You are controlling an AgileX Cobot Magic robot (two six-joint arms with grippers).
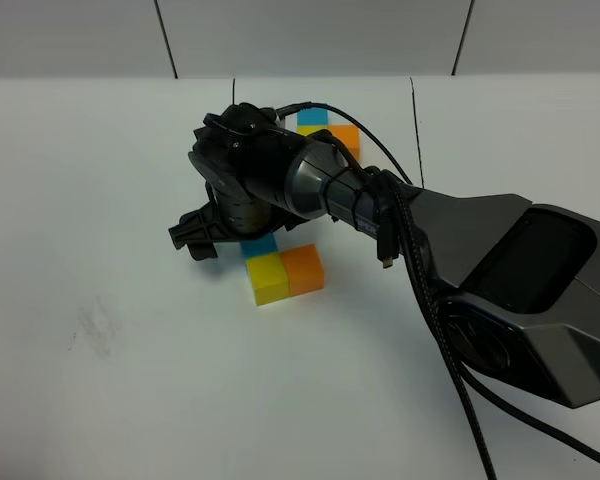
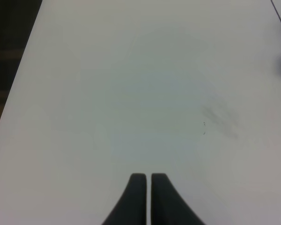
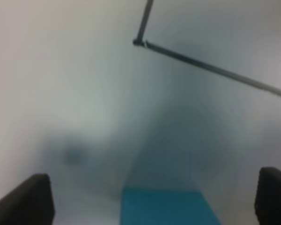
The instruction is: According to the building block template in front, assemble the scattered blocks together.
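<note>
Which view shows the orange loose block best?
The exterior high view: the orange block sits unobstructed beside the yellow block. The right wrist view shows only a blue block between its tool's fingers; the left wrist view shows bare table.

scattered blocks (image 1: 280,268) mid-table (image 1: 100,400), touching | template (image 1: 332,128) behind, apparently partly hidden by right arm (image 1: 310,185)

A robotics lab test station: a bare white bench (image 1: 130,400) marked with thin black lines (image 1: 413,120), plain pale wall panels (image 1: 310,35) behind, and a cabled robot arm (image 1: 500,280).
</note>
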